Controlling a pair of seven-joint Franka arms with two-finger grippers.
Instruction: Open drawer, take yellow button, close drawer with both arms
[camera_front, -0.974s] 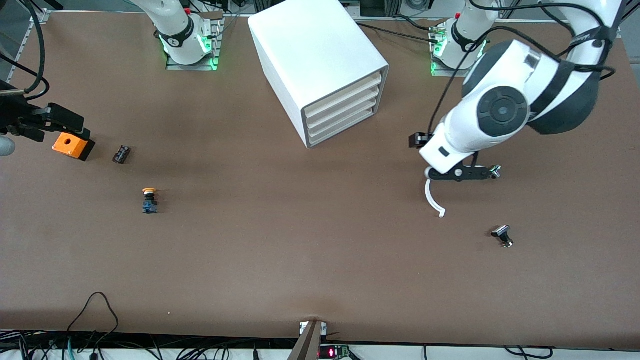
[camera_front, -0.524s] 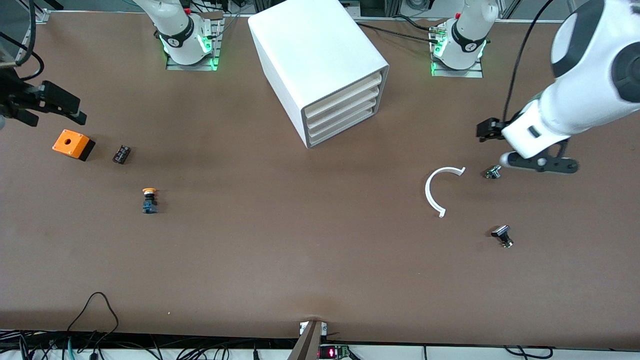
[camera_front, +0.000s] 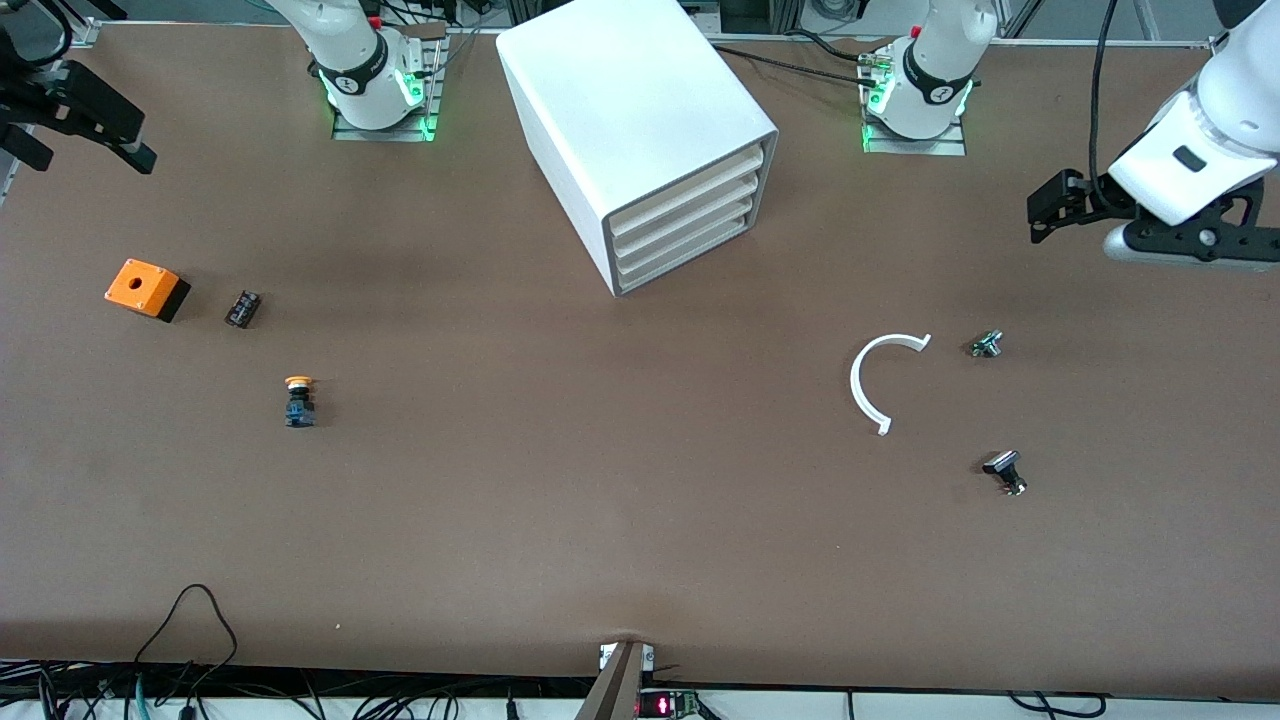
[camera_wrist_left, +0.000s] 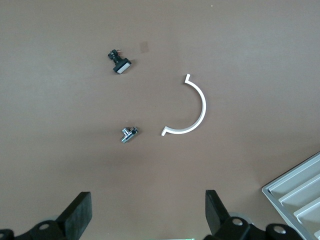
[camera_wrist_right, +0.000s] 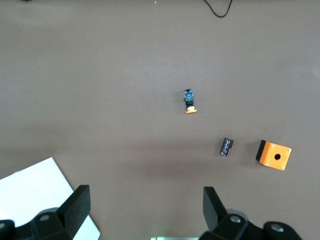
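A: The left gripper hangs with fingers apart and empty over the left arm's end of the table; a second ago it was lower, over the white curved strip. The right gripper, also spread and empty, has lifted from high above the orange box.

B: So both pulled back. The button?

A: Out on the brown table, nearer the camera than the box. Every drawer of the white cabinet looks closed; the task seems done.
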